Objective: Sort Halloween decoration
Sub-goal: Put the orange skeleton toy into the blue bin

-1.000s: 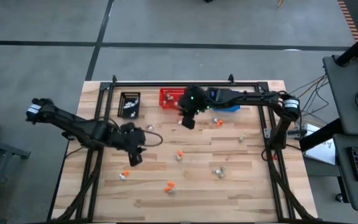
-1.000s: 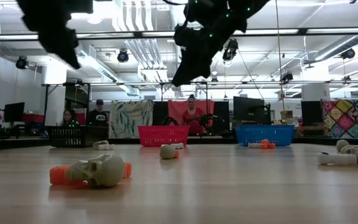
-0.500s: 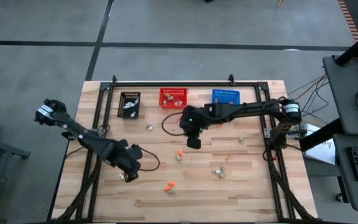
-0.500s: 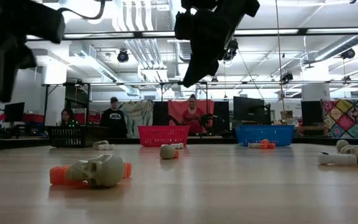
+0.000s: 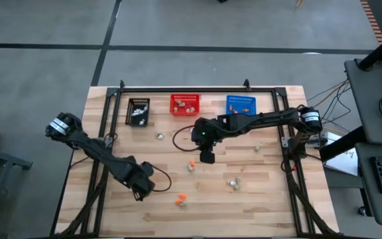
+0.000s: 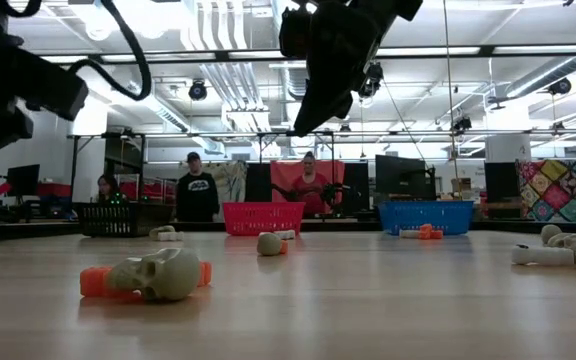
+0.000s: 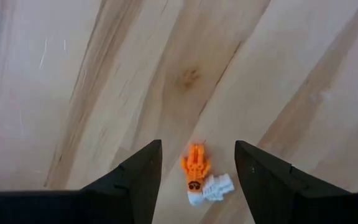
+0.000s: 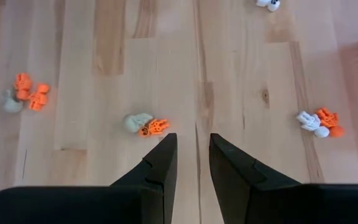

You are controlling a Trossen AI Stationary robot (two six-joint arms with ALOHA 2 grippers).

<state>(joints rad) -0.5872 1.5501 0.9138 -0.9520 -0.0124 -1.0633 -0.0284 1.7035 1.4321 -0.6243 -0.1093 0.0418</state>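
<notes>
Small orange, white and beige-grey Halloween decorations lie scattered on the wooden table. My left gripper points straight down near the table's front left, open. Its fingers stand on either side of an orange trinket and a white one lying together, and touch neither. My right gripper hangs over the table's middle, slanting down, its fingers a narrow gap apart with nothing between them. Below and ahead of it lies a beige and orange pair.
A black basket, a red basket and a blue basket stand along the far edge. More trinkets lie at the front, at the right and near the black basket. People stand in the room beyond.
My left gripper has gone toward the table's near edge and down, tipping to point at the orange and white pair. My right gripper has swung from the red basket toward the table's middle, staying at much the same height.
</notes>
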